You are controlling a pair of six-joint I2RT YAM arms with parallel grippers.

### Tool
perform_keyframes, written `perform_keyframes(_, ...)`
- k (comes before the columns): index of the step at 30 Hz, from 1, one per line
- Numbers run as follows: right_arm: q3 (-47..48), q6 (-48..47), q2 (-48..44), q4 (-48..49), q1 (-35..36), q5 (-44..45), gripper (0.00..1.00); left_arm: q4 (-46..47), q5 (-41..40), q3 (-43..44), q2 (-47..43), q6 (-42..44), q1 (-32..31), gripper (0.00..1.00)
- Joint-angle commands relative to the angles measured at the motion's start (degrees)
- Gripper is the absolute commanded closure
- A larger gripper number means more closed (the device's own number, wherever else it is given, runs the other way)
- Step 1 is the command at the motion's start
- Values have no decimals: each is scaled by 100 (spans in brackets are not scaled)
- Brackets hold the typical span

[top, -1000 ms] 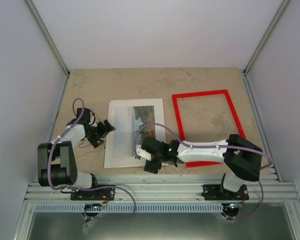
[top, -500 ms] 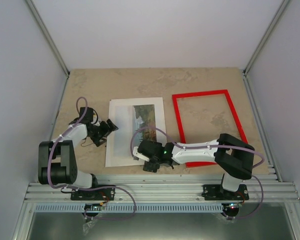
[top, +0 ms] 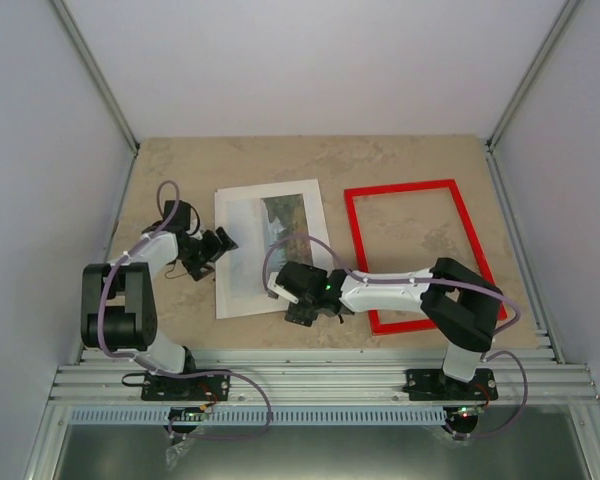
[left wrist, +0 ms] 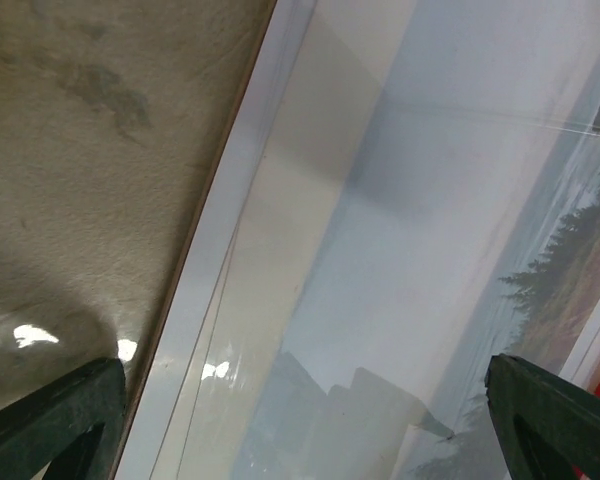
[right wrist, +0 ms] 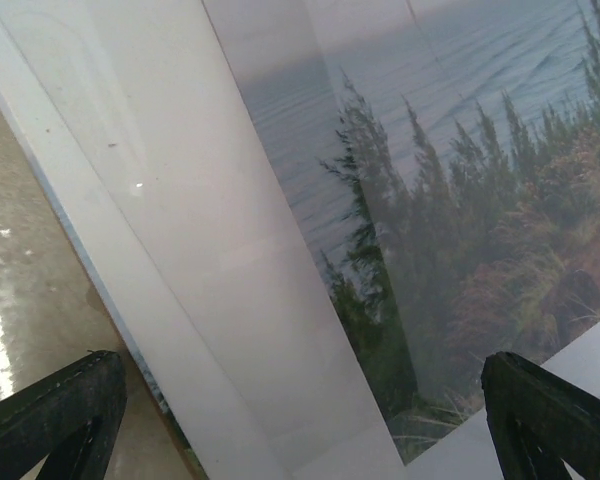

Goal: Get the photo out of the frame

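Photo (top: 280, 232) is lying left of the frame (top: 352, 240), already out; left gripper (top: 223, 250) and right gripper (top: 287, 302) are hovering over it, fingers apart, nothing seemingly needing holding.

The photo (top: 285, 222) and the white sheet (top: 242, 270) under it have been shifted farther back on the table (top: 180, 165) and turned slightly. The left gripper (top: 220, 250) and right gripper (top: 286, 300) have been moved back with them.
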Motion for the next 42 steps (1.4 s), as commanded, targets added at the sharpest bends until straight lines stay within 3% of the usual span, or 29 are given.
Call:
perform_keyframes(1,158,83,-293,-427,-17,-392,2,-457,-414,216,-281,154,-31,0)
perform_keyframes(7,-171,497,-900,-689,-261,-641,2,-763,-607,4,-687,260,-60,0)
perform_keyframes(19,-704,388,-1430,-1336,-681,-34,2,-674,-780,-520,-978,-120,-522,0)
perform_keyframes(42,-389,322,-1063,-1998,-818,400,2,-853,-1207,-46,-920,206,-541,0)
